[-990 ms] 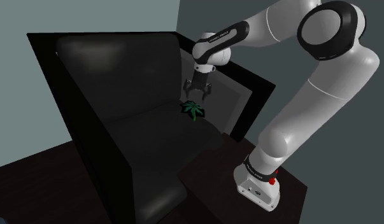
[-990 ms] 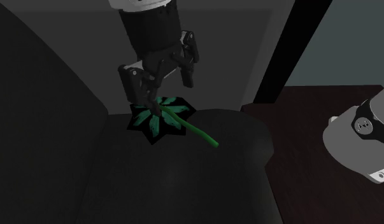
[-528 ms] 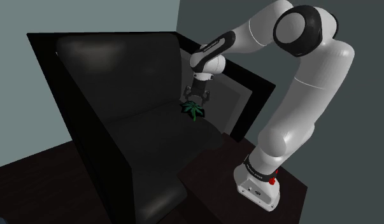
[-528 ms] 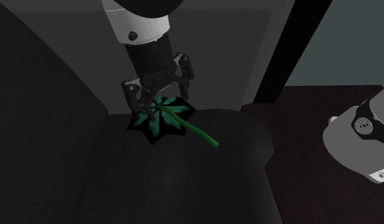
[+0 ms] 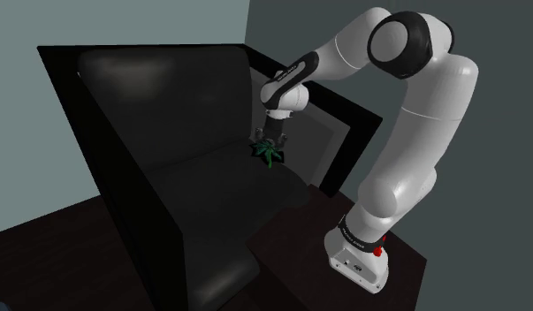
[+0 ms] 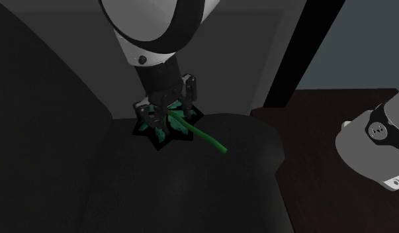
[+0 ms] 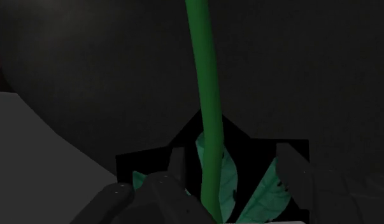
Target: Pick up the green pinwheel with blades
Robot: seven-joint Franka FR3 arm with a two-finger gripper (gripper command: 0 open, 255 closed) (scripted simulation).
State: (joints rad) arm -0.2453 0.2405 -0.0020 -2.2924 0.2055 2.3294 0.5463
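The green pinwheel (image 5: 270,153) lies flat at the back of a dark armchair seat (image 5: 211,190), close to the backrest. Its bladed head (image 6: 159,129) is green on black, and its green stem (image 6: 208,139) points out over the seat. My gripper (image 6: 169,114) is down on the head, open, with one finger on each side of the stem where it meets the blades. In the wrist view the stem (image 7: 206,95) runs up between the two black fingers (image 7: 177,167), and neither finger touches it.
The armchair's grey inner side panel rises right behind the pinwheel. A tall black armrest (image 5: 348,119) stands on the shoulder view's right, and another one (image 5: 123,177) on the left. The arm's base (image 5: 361,256) sits on the dark stand beside the chair.
The gripper has come down from above the pinwheel until its fingers straddle the head and stem. The pinwheel has not moved.
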